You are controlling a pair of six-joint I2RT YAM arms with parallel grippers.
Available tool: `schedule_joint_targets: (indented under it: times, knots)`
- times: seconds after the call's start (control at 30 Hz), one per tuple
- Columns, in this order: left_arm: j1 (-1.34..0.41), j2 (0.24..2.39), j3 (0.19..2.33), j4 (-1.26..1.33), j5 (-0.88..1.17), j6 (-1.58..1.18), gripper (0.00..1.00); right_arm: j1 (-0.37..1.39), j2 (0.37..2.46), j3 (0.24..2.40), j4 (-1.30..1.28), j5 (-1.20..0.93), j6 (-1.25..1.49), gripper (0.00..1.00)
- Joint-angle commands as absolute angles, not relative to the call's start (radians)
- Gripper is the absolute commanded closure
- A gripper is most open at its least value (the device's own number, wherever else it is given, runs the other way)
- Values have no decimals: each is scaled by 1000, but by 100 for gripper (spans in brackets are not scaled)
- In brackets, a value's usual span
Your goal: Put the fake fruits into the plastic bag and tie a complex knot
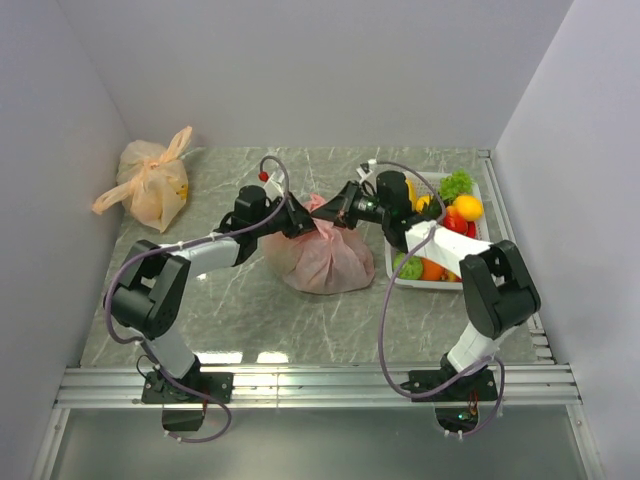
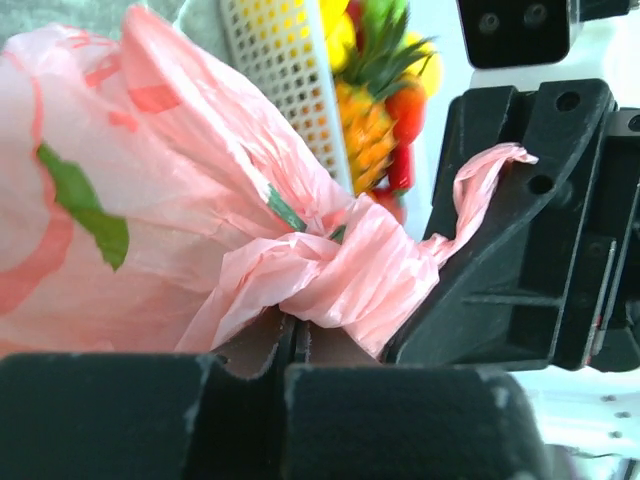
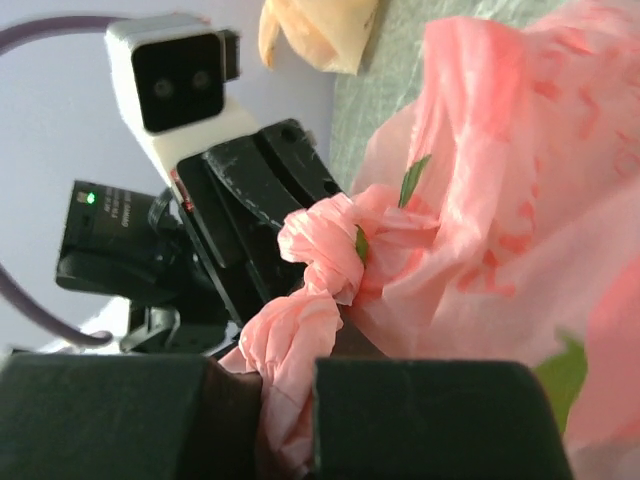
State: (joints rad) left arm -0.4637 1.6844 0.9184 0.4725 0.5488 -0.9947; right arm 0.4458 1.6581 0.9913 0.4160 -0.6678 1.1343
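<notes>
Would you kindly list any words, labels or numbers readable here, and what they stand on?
None readable.
Small white print on the left arm's black wrist housing, beside a green light: too small and blurred to read.
The plastic bag and white basket show no lettering.

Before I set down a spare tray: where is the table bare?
Bare: the near table strip in front of the plastic bag, and the far strip behind it. Crowded: centre, where left gripper and right gripper clamp it, basket alongside.
</notes>
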Motion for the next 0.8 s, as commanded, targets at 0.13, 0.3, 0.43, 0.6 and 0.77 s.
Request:
schedule_joint_targets:
  times: [0.13, 0.3, 0.43, 0.6, 0.77]
  knots:
    - [-446, 1701, 899, 744, 584, -1086, 100, 482, 1659, 1227, -46, -922, 643, 69]
    - [-446, 1698, 882, 713, 624, -1057, 100, 442, 1588, 1377, -333, -939, 303, 30]
    - [-446, 1700, 873, 713, 629, -1058, 100, 365, 1577, 1450, -423, -1026, 248, 26]
    - [-445, 1695, 865, 699, 635, -1052, 100, 256, 1609, 1431, -267, -1046, 357, 43]
    - [-446, 1695, 870, 687, 647, -1043, 100, 249, 1724, 1456, -242, -974, 345, 55]
